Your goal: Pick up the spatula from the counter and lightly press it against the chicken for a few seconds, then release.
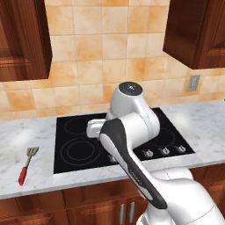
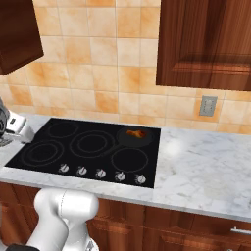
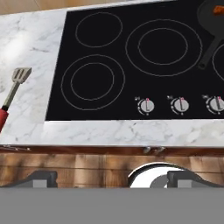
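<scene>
the long spatula with a silver slotted head and a red handle (image 1: 27, 165) lies flat on the white marble counter (image 1: 26, 132). it is on the 9 o'clock side of the black glass stove top (image 1: 79, 145), near it but not touching. in the left base view it sits at about 8 o'clock in the picture. its head points to 12 o'clock and its red handle points to 6 o'clock, toward the counter's front edge.

in the hand view the spatula (image 3: 12, 94) is at 9 o'clock, by the left edge. the two small dark fingers (image 3: 41, 178) stand at 6 o'clock, wide apart, and they hold nothing. they are well apart from the spatula and show against the brown wooden plank floor below the cupboard fronts.

the small orange piece of chicken (image 2: 136, 133) lies in a round dark pan (image 2: 147, 141). the pan sits on the back ring of the stove at 1 o'clock, well apart from the spatula. in the hand view the chicken (image 3: 218, 8) is at 1 o'clock.

a row of small silver knobs (image 2: 100, 172) runs along the stove's front edge at 6 o'clock. the big white arm (image 1: 132, 127) bends over the stove.
</scene>
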Controlling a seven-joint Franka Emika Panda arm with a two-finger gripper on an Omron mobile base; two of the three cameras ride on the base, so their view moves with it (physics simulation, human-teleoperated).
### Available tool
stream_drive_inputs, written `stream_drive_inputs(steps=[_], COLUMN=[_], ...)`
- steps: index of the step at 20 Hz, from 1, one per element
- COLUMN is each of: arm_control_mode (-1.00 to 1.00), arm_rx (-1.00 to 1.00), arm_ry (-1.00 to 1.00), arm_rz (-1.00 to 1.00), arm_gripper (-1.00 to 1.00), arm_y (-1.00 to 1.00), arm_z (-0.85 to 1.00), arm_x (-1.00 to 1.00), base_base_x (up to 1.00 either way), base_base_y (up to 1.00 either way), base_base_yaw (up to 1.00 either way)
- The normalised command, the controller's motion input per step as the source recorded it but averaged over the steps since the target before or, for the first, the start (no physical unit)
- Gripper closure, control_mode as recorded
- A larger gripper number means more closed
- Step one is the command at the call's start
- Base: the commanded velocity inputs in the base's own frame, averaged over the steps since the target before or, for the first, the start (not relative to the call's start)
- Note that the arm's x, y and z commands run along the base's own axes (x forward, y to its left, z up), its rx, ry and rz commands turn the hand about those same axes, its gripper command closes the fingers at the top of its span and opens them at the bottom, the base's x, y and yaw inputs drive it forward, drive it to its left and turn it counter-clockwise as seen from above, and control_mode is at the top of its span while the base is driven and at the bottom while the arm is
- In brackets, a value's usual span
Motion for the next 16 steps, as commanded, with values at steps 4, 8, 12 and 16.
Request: stream_drive_inputs(steps=[4,8,12,16], arm_control_mode=[-1.0,-1.0,-1.0,-1.0], arm_rx=[0.05,0.03,0.05,0.0], arm_ry=[0.0,0.0,0.0,0.0], arm_rz=[0.0,0.0,-0.03,-0.01], arm_gripper=[-1.0,-1.0,-1.0,-1.0], arm_y=[0.42,0.42,0.43,0.47], arm_z=[0.0,0.0,-0.01,0.0], arm_x=[-0.26,-0.15,-0.06,0.0], base_base_x=[0.0,0.0,0.0,0.0], base_base_y=[0.0,0.0,0.0,0.0], base_base_yaw=[0.0,0.0,0.0,0.0])
